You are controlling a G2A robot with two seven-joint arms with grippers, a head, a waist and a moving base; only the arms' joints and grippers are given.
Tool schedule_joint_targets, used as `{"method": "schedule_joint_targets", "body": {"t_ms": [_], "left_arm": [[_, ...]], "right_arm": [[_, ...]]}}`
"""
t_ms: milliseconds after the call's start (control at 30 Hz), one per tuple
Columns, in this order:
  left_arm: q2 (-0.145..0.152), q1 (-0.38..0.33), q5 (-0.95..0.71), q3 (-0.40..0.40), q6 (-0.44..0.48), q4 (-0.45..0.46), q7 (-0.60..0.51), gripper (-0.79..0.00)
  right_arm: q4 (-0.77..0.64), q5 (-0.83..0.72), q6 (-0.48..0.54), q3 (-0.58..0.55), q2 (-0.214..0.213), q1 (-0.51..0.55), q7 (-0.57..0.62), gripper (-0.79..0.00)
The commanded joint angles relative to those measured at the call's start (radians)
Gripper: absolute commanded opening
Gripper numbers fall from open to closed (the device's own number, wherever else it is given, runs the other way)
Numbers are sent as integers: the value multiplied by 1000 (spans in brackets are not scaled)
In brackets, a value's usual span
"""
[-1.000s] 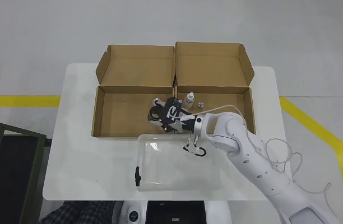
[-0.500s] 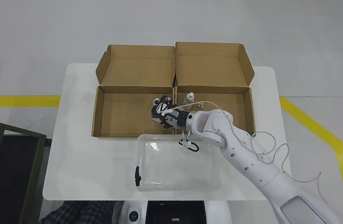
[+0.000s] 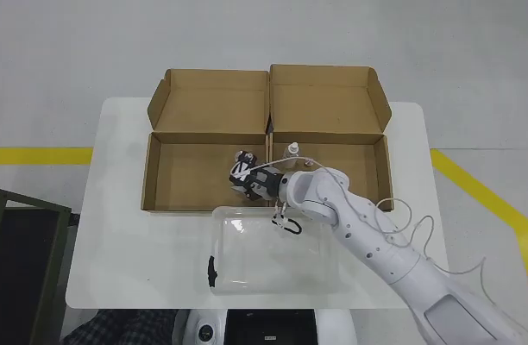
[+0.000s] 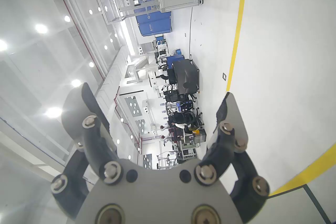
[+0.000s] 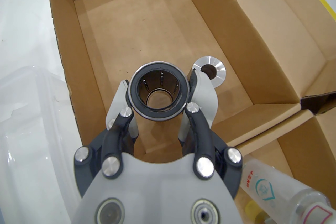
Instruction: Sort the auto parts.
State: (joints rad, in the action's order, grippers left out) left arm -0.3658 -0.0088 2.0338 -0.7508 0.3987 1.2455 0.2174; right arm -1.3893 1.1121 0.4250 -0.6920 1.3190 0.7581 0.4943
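My right gripper [image 5: 158, 78] is shut on a black-rimmed cylindrical bearing [image 5: 159, 114], held open end up above the floor of the left cardboard box [image 5: 126, 25]. A silver flanged bushing [image 5: 211, 72] lies on that box's floor just beyond one fingertip. In the top view the same gripper [image 3: 247, 176] hangs over the right end of the left box [image 3: 186, 172]. My left gripper [image 4: 157, 93] is open with nothing between its fingers, aimed away from the table at the room.
The right cardboard box [image 3: 359, 168] holds a small clear bottle [image 3: 292, 153]. A clear plastic tray [image 3: 247, 259] stands in front of the boxes with a black piece [image 3: 211, 272] at its left side. Both box lids stand open at the back.
The right arm has swung left, carrying the bearing a little further over the left box. The clear tray has stayed put.
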Motion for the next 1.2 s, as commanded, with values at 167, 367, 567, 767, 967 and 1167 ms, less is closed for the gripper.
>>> {"method": "schedule_joint_targets", "body": {"t_ms": [167, 367, 567, 767, 967, 1167], "left_arm": [[0, 0, 0, 0, 0, 0, 0, 0], [0, 0, 0, 0, 0, 0, 0, 0], [0, 0, 0, 0, 0, 0, 0, 0], [0, 0, 0, 0, 0, 0, 0, 0], [0, 0, 0, 0, 0, 0, 0, 0], [0, 0, 0, 0, 0, 0, 0, 0]], "right_arm": [[10, 3, 9, 1, 9, -1, 15, -653], [7, 11, 17, -6, 11, 6, 27, -563], [2, 17, 21, -19, 12, 16, 33, -520], [-2, 21, 26, -28, 15, 23, 38, -459], [-12, 29, 29, -37, 16, 34, 41, -394], [-35, 32, 32, -52, 15, 43, 38, -385]]}}
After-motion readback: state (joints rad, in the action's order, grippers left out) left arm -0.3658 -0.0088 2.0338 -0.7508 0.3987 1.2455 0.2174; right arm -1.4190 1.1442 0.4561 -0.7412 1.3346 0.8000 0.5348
